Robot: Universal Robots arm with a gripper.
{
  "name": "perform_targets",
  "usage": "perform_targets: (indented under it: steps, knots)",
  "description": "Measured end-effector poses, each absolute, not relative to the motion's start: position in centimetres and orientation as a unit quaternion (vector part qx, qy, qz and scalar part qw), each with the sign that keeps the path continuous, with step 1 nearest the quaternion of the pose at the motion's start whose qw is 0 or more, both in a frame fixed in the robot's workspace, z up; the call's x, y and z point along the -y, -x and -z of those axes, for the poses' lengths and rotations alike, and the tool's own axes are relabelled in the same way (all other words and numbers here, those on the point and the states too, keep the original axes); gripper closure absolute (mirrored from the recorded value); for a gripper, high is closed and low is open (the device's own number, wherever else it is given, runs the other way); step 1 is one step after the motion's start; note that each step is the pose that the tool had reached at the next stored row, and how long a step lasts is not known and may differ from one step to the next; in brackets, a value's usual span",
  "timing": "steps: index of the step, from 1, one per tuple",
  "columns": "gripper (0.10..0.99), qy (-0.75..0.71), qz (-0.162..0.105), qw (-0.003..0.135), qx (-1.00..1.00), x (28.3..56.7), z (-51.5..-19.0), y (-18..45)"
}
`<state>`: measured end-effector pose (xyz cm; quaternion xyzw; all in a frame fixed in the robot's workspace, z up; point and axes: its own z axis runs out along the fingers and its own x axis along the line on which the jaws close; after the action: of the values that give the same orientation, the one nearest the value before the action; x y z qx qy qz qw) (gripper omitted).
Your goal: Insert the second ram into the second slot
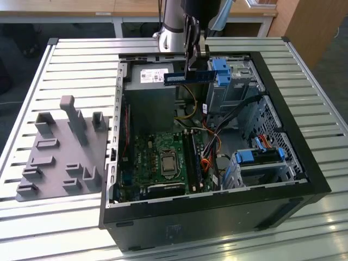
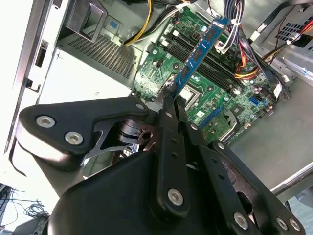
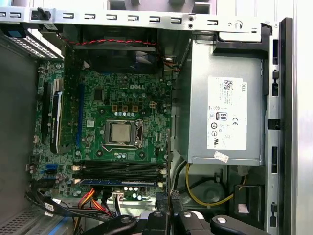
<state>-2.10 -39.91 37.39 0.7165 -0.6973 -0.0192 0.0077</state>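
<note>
The claw is closed on one end of the memory stick, and its two fingers pinch the blue board firmly. The stick is held level and on edge above the open computer case, over the end where the power supply sits, and it is well clear of everything inside. It is not yet over the memory slots, which lie on the green motherboard deeper in the case. A blue strip runs along one slot and may be a stick already seated, but I cannot confirm this. In my judgement, good practice here is to bring the stick's long edge parallel to the empty slot, match its notch, check that the end latches are open, and press straight down with even force. It should also stay clear of the red and orange cables that lie inside the case near the slots. The case rests on a slatted metal surface. A grey fixture tray lies beside the case on the exterior view's left. Wooden desks stand beyond the case.
</note>
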Motion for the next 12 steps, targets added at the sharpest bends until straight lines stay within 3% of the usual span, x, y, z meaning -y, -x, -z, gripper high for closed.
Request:
perform_targets:
  steps: [12]
  knots:
    - [0.949, -0.716, 0.019, 0.008, 0.697, 40.27, -37.38, 2.1]
